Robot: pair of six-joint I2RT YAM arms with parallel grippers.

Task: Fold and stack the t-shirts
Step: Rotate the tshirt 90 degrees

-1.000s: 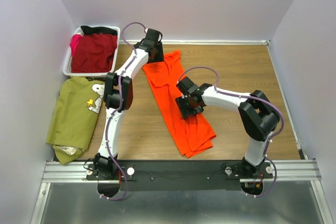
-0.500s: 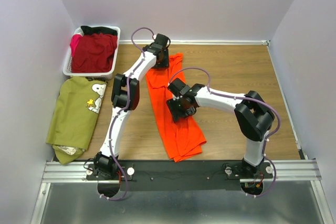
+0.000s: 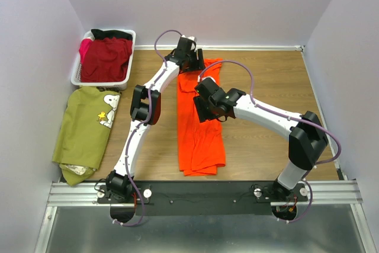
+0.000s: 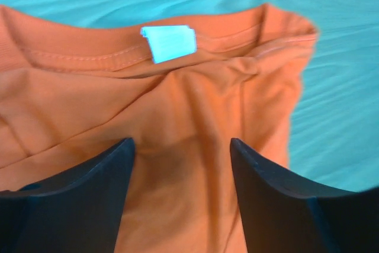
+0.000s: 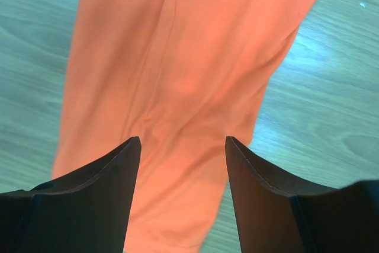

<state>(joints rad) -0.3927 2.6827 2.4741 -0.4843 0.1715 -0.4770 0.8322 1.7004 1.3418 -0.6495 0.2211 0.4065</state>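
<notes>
The bright orange t-shirt [image 3: 201,146] lies as a long narrow strip running front to back in the middle of the wooden table. My left gripper [image 3: 194,63] is open over its collar end; the left wrist view shows the collar and white label [image 4: 169,42] just ahead of the spread jaws [image 4: 181,143]. My right gripper [image 3: 205,108] is open over the shirt's middle, with orange cloth [image 5: 177,57] between and below its spread jaws [image 5: 182,140]. I cannot tell whether the fingertips touch the cloth. An olive green shirt [image 3: 83,128] with a cartoon-dog print lies flat at the left.
A white slatted basket [image 3: 76,78] at the back left holds a dark red shirt [image 3: 106,57] and other dark cloth. Walls close in the table on three sides. Bare wood [image 3: 278,87] shows to the right of the orange shirt.
The orange shirt has swung from a diagonal lie to a straight front-to-back strip. My left gripper moved right along the back; my right gripper moved back and left with it.
</notes>
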